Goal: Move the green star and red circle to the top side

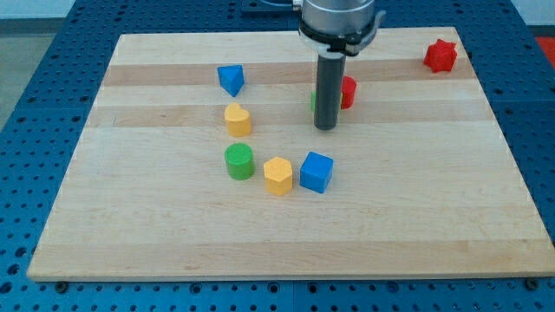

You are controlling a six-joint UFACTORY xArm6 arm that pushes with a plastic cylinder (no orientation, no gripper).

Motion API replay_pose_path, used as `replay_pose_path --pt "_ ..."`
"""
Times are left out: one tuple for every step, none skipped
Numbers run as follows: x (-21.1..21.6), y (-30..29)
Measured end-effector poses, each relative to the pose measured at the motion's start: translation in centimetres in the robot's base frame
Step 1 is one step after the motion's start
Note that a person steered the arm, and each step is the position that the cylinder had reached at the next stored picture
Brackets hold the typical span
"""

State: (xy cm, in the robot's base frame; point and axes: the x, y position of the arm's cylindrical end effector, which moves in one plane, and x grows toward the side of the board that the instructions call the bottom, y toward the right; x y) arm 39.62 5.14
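My tip [325, 127] — bare dark rod end, grasps nothing, on wooden board [434, 191] just below small green star block [315, 100] and red round block [348, 91], the green one mostly hidden behind rod, upper middle. Judged light, rigid, slide-prone — push bottom faces centrally, else they slip sideways.

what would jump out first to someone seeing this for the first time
The dark rod stands out most, coming down from the view's top centre, with my tip on the board just in front of a red block and a partly hidden green block. Below it, a loose arc of blocks curves from the blue triangular block past the yellow heart, green cylinder and yellow hexagon to the blue cube. A red star sits alone at the top right corner.
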Motion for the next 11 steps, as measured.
replay_pose_path --pt "-2.4 0.0" --pt "-3.5 0.0" --pt "-4.4 -0.1" --pt "-5.1 -0.4" --pt "-5.9 -0.9" --pt "-6.0 -1.1" --pt "-6.0 -1.1" --pt "-6.6 -1.1" --pt "-7.2 -1.1" --pt "-8.0 -1.1" --pt "-8.3 -1.1"
